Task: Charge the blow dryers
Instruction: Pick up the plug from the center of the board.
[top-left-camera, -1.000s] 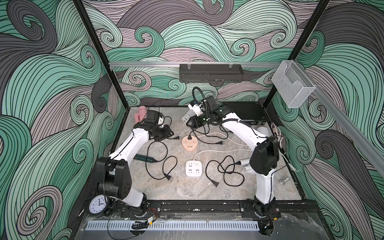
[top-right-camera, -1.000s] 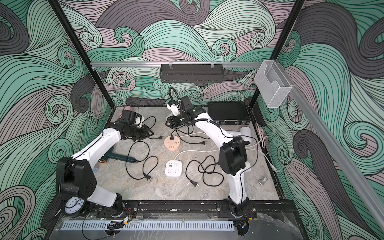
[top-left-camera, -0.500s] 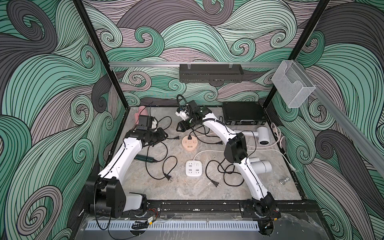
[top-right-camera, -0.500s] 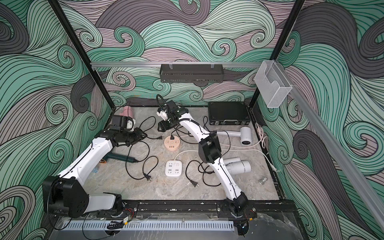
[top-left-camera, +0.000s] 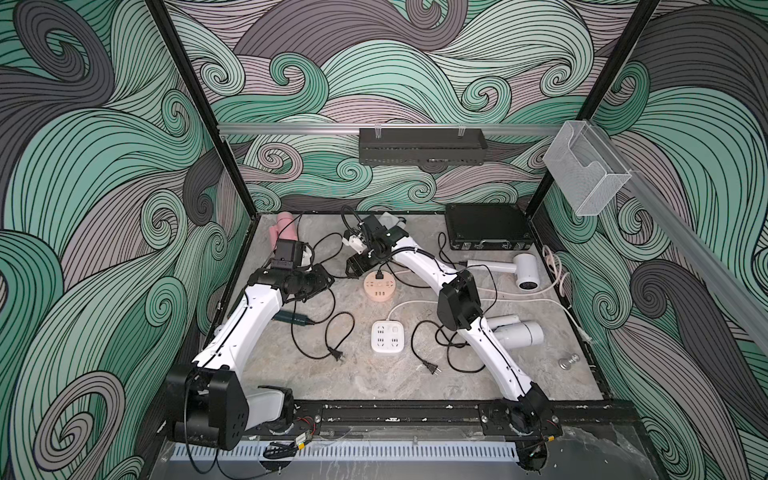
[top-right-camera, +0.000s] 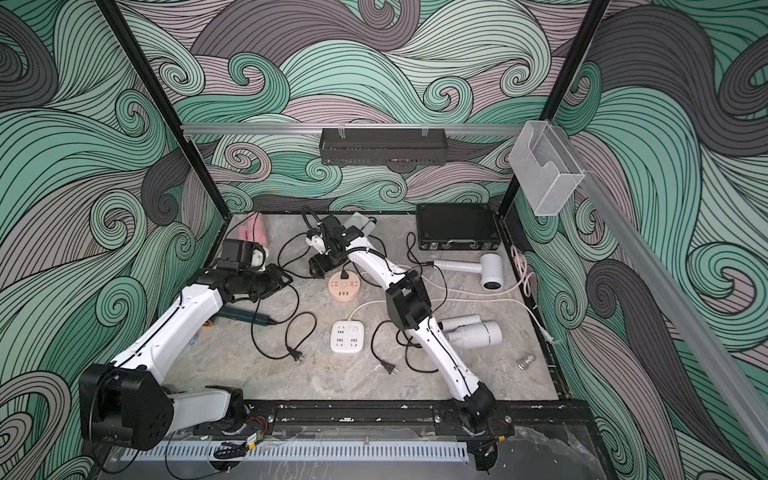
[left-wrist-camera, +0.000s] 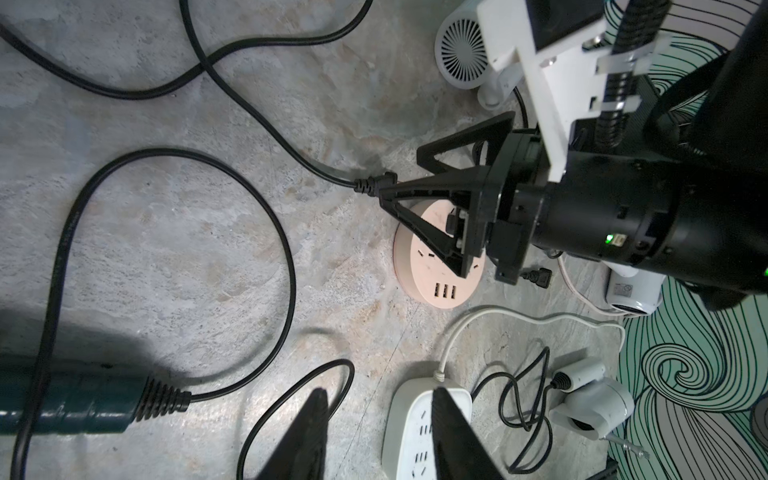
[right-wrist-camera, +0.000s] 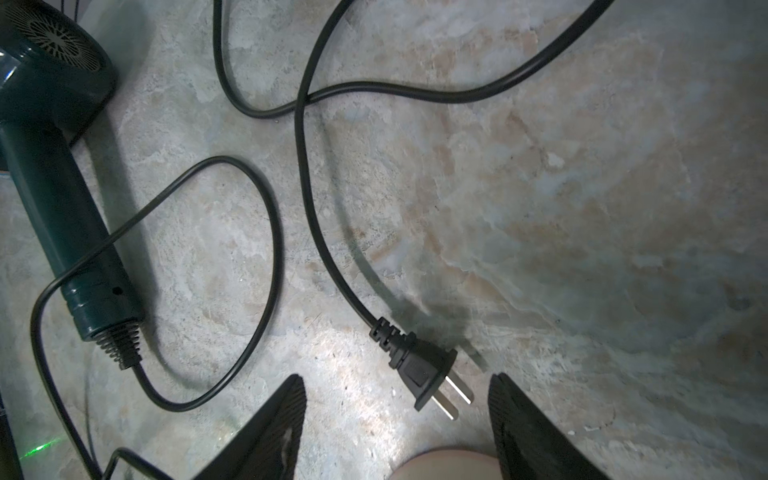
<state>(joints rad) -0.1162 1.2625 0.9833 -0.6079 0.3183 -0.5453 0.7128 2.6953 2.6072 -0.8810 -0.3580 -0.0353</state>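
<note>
Mid-tabletop (top-left-camera: 374, 386): hub (top-left-camera: 379, 287). Sits just behind block (top-left-camera: 387, 336). At hub's rear edge: plug (right-wrist-camera: 419, 370), seated in hub.

Rear left corner: corner dryer (top-left-camera: 284, 226). Rear middle, behind hub: rear dryer (top-left-camera: 392, 219). Rear right corner: case (top-left-camera: 486, 224). Just before case: right dryer (top-left-camera: 521, 270), lying flat. Further forward, right of block: near dryer (top-left-camera: 519, 332). Left of hub and block: left dryer (top-left-camera: 293, 318).

Front left of block: left plug (top-left-camera: 337, 355). Front right of block: right plug (top-left-camera: 432, 368). Near right edge, before near dryer: small loose part (top-left-camera: 566, 362).

On rear wall, above tabletop: tray (top-left-camera: 422, 145). On right wall: bin (top-left-camera: 586, 170).
</note>
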